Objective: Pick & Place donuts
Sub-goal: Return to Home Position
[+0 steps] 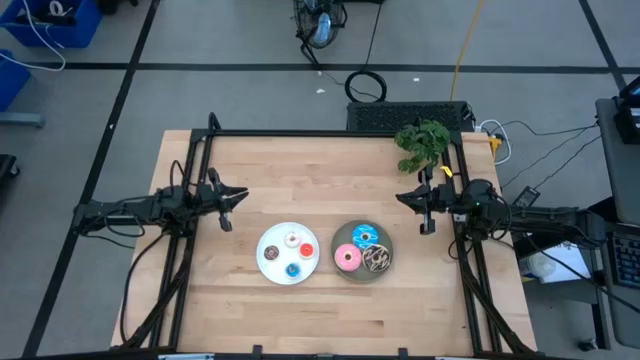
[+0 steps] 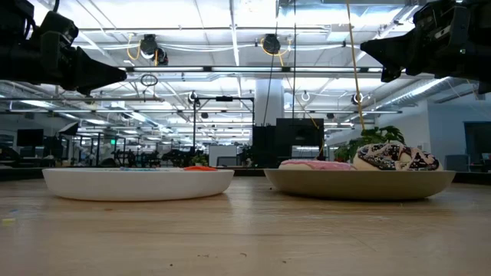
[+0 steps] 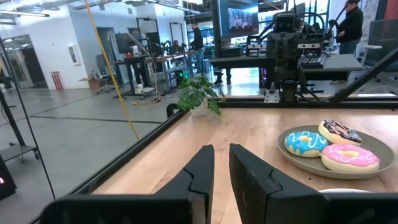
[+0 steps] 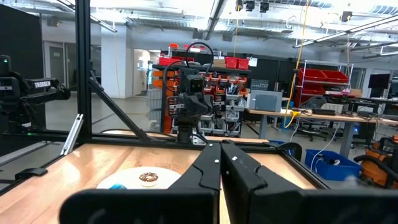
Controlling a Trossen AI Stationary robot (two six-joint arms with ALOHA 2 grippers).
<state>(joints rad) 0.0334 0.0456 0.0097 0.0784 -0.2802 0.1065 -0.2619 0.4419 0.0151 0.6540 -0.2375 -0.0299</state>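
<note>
A white plate (image 1: 288, 254) near the table's middle carries several tiny donuts, among them a brown one (image 1: 272, 252), a red one (image 1: 307, 250) and a blue one (image 1: 292, 270). To its right, a grey plate (image 1: 362, 250) holds the blue donut (image 1: 364, 235), the pink donut (image 1: 348, 259) and the brown-sprinkled donut (image 1: 378, 259). My left gripper (image 1: 240, 194) hovers level by the table's left edge, a narrow gap between its fingers (image 3: 222, 149), nothing in it. My right gripper (image 1: 400, 197) hovers by the right edge, shut (image 4: 221, 144) and empty.
A potted green plant (image 1: 422, 142) stands at the table's far right corner. Black frame rails (image 1: 330, 133) run along the far, left and right edges. Bare wood lies between each gripper and the plates. A person (image 3: 351, 25) stands in the room beyond.
</note>
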